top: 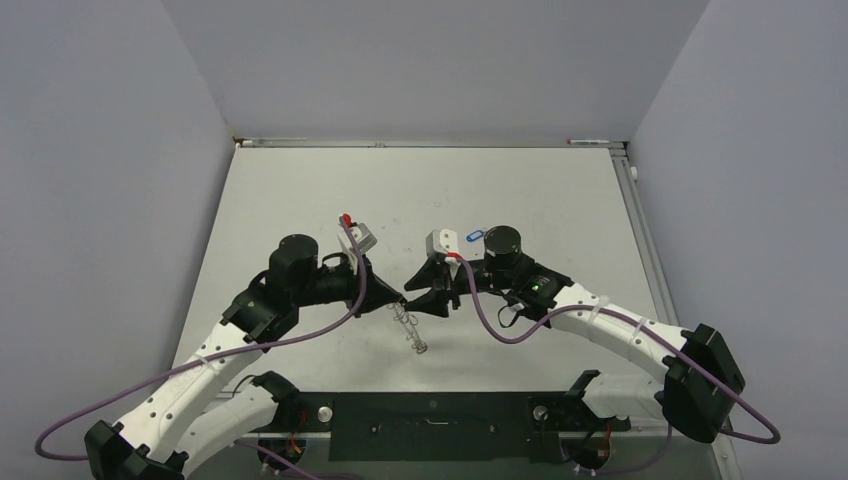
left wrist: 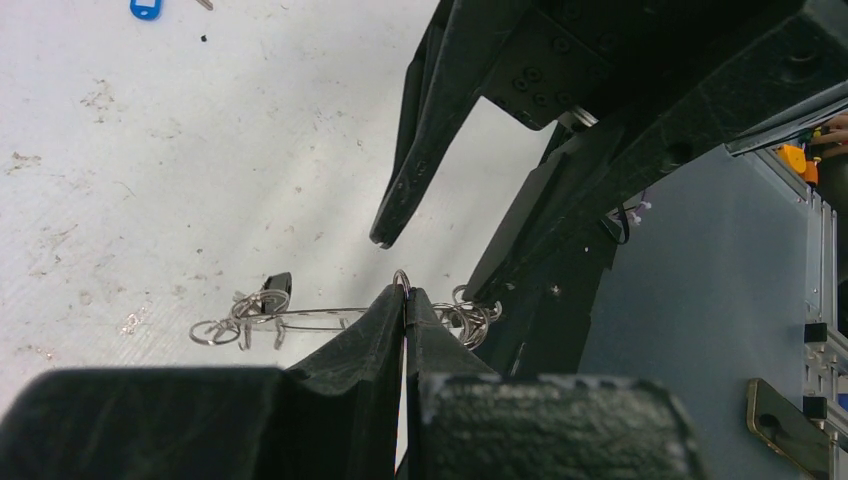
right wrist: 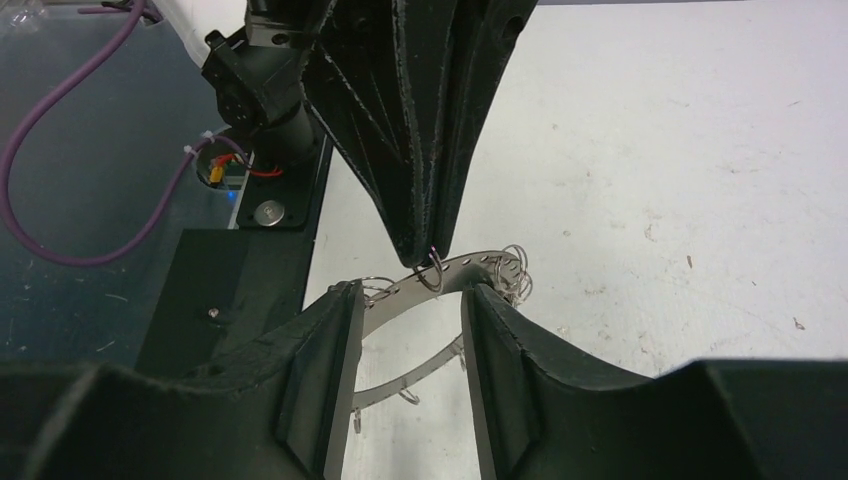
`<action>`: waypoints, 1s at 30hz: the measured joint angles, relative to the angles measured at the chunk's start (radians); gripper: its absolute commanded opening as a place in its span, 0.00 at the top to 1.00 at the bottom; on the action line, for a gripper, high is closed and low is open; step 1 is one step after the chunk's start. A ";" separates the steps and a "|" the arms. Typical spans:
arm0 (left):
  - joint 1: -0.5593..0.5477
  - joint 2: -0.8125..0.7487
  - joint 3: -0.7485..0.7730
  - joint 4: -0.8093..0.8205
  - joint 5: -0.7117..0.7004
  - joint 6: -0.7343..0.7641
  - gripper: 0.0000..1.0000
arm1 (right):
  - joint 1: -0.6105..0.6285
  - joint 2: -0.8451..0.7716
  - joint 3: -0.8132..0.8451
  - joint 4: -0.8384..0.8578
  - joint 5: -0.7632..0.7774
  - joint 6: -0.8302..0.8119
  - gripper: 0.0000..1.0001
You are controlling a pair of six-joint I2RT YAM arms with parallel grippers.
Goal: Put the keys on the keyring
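Left claw (left wrist: 405, 296) clamped on a keyring (right wrist: 480, 267) edge loop | right claw (right wrist: 410, 300) apart, keyring rim between its fingers

One flat white tabletop (top: 300, 200), scuffed and speckled. One small silver key with blue plastic tag (top: 474, 237) lies on it.

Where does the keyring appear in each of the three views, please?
Top external: keyring at centre, just below the left gripper.
Left wrist: keyring lower centre, edge-on.
Right wrist: keyring mid-frame, by the right gripper.
Shared landmark: left gripper, shut on a rim loop.
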 measured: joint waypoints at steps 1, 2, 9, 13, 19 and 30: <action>-0.001 0.000 0.000 0.000 0.005 0.000 1.00 | 0.000 0.009 0.006 -0.003 -0.002 0.000 0.61; -0.001 0.000 0.000 0.001 0.008 0.000 1.00 | 0.000 0.018 0.012 -0.004 -0.002 -0.001 0.62; -0.002 0.000 0.000 0.005 0.018 0.000 1.00 | 0.000 0.044 0.027 -0.008 0.001 -0.001 0.67; -0.002 0.000 0.000 0.006 0.021 0.000 1.00 | 0.000 0.048 0.028 -0.010 0.001 -0.001 0.70; -0.002 0.000 0.000 0.019 0.033 -0.002 1.00 | 0.000 0.048 0.028 -0.008 0.001 0.003 0.74; -0.002 0.000 0.000 0.028 0.043 -0.003 1.00 | 0.002 0.081 0.030 0.012 -0.002 0.014 0.92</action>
